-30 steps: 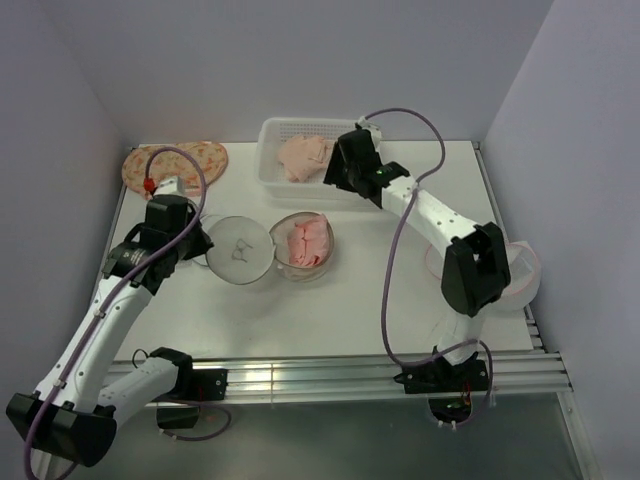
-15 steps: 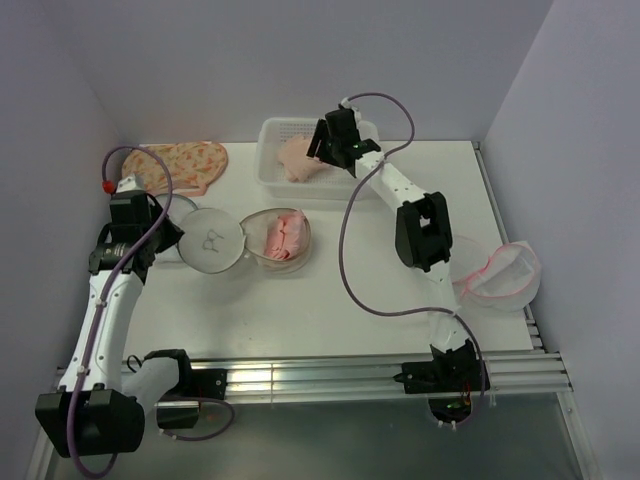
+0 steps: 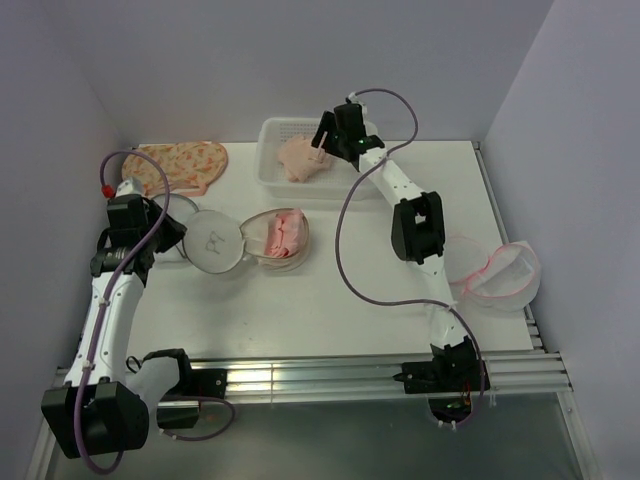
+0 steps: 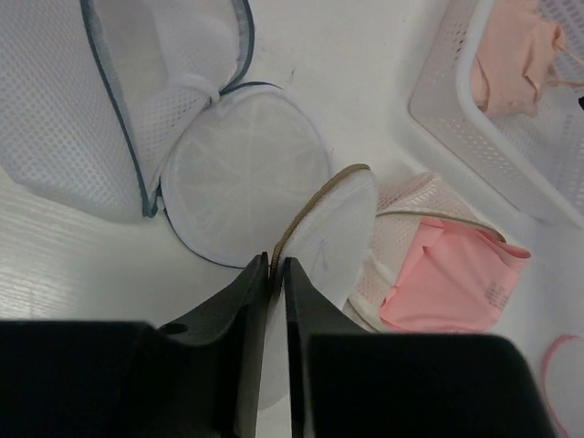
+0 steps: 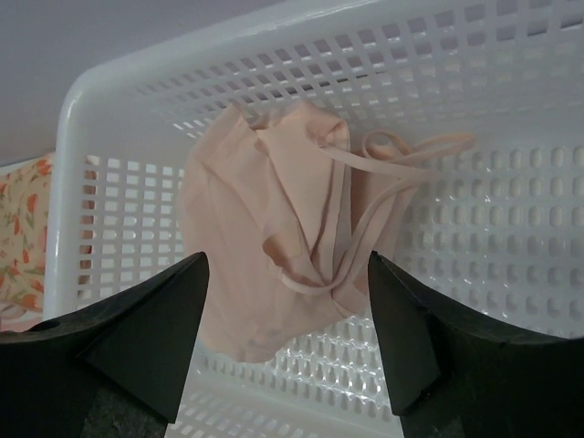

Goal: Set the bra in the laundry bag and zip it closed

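Note:
The laundry bag [image 3: 216, 246] lies open at centre left: a round white mesh lid [image 4: 339, 228] with a tan zip rim, hinged to a half that holds a pink bra [image 3: 281, 233], also seen in the left wrist view [image 4: 449, 285]. My left gripper [image 4: 275, 266] is shut on the lid's tan rim; in the top view it [image 3: 184, 238] is at the lid's left edge. My right gripper [image 5: 290, 310] is open above a peach bra [image 5: 274, 246] in the white basket [image 5: 511, 182]; in the top view it [image 3: 319, 152] hovers over that basket [image 3: 272, 135].
One open grey-rimmed mesh bag lies just left of the laundry bag. A floral cloth [image 3: 180, 163] lies at the back left. A pink-rimmed mesh bag [image 3: 500, 278] sits at the table's right edge.
My left gripper has pulled the laundry bag to the left. My right gripper has moved back and left, from the basket's right end to over the peach bra.

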Action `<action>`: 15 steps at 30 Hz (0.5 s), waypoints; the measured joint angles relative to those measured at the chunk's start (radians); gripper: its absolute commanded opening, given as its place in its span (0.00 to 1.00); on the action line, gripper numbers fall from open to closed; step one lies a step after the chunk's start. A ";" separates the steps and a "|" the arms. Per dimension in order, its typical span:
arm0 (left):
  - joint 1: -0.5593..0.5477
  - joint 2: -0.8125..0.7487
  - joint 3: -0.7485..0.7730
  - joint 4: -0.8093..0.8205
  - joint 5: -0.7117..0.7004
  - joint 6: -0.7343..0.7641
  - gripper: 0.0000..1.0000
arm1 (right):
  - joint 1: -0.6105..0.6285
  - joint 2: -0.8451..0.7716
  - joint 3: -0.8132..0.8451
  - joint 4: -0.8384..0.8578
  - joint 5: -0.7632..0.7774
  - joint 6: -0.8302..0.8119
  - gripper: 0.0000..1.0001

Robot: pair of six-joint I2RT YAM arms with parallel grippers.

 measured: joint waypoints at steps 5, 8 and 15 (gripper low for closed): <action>0.000 0.011 -0.009 0.026 0.024 -0.007 0.31 | 0.002 0.028 0.018 0.026 -0.014 -0.013 0.78; 0.000 0.014 -0.009 0.033 0.033 -0.008 0.38 | 0.005 0.052 0.020 0.030 -0.014 -0.022 0.76; 0.000 0.014 -0.009 0.040 0.043 -0.011 0.47 | 0.025 0.075 0.021 0.029 -0.017 -0.037 0.71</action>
